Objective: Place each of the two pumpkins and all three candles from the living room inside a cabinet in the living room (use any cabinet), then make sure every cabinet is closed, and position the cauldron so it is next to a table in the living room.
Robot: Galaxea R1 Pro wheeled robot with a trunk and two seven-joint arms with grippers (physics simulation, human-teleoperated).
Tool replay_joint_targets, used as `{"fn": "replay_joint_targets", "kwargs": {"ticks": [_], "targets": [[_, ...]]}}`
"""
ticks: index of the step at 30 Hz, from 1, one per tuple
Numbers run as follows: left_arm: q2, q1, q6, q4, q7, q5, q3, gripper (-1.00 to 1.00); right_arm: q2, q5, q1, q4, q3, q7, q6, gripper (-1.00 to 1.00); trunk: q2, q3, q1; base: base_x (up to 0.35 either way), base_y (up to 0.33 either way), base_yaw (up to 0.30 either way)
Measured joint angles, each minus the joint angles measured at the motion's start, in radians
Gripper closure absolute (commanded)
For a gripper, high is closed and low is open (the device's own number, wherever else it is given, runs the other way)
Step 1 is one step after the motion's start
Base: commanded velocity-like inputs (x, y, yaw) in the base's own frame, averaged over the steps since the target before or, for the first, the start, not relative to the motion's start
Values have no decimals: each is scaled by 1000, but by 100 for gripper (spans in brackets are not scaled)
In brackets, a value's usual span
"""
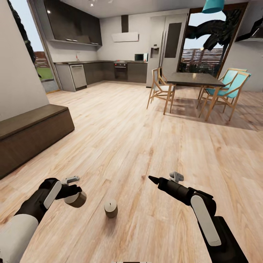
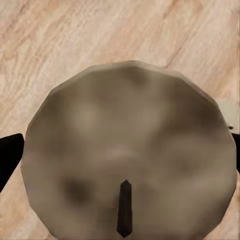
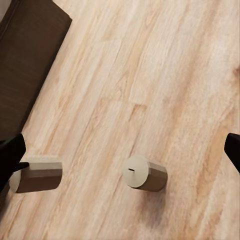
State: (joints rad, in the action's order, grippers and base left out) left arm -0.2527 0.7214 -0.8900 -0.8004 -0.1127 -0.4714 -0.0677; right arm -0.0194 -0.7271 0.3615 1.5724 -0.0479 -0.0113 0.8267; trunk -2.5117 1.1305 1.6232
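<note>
A pale wooden plank floor (image 1: 120, 146) is spread across the open room, with a dark kitchen run (image 1: 109, 71) set against the far wall and a dark dining table (image 1: 193, 78) with wooden chairs (image 1: 226, 91) placed to the right of it. The long, low, dark-brown cabinet (image 1: 29, 137) is seen along the wall at the left of the head view, its fronts shut flush; its corner is also caught in the right wrist view (image 3: 25, 65). Low in the head view the two arms are reached forward over the floor. One beige candle (image 1: 76, 199) is held lying sideways in the left gripper (image 1: 75, 195), the fingers being clamped on its sides; in the left wrist view its round top (image 2: 130, 155) with a short dark wick is seen close up between the dark fingertips (image 2: 9, 155), and in the right wrist view the same candle (image 3: 37, 175) is seen clear of the floor. A second candle (image 1: 110, 208) is stood upright on the floor between the two arms, just to the right of the held one and apart from it; it is seen again in the right wrist view (image 3: 144, 173). The right gripper (image 1: 162, 179) is held above bare planks with its fingers spread apart and nothing between them.
</note>
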Motion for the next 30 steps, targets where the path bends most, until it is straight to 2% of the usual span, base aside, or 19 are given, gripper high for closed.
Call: {"fn": "replay_joint_targets", "kwargs": {"ticks": [7, 15, 17, 24, 30], "targets": [[-4, 20, -38, -3, 0, -4, 0, 100, 0, 5, 1, -10, 1, -11, -1, -100, 2, -27, -3, -13, 9, 0], [-4, 22, -45, -14, 2, -5, 0, 100, 5, 6, 1, -20, -1, -27, -2, -100, 4, -60, -7, -97, 81, -1], [-4, 21, -45, -30, 2, -4, 0, 100, 5, 6, 2, -21, 0, -28, -2, -100, 4, -60, -7, -32, 29, 132], [-1, 13, -50, -166, 2, -3, -3, 100, 6, 6, 2, -23, 0, -29, -2, -100, 4, -61, -7, -10, 9, 231], [1, 12, -58, -189, 2, 4, -2, 100, 3, 6, 2, -23, 0, -29, -2, -100, 4, -61, -7, 108, 21, 219]]}}
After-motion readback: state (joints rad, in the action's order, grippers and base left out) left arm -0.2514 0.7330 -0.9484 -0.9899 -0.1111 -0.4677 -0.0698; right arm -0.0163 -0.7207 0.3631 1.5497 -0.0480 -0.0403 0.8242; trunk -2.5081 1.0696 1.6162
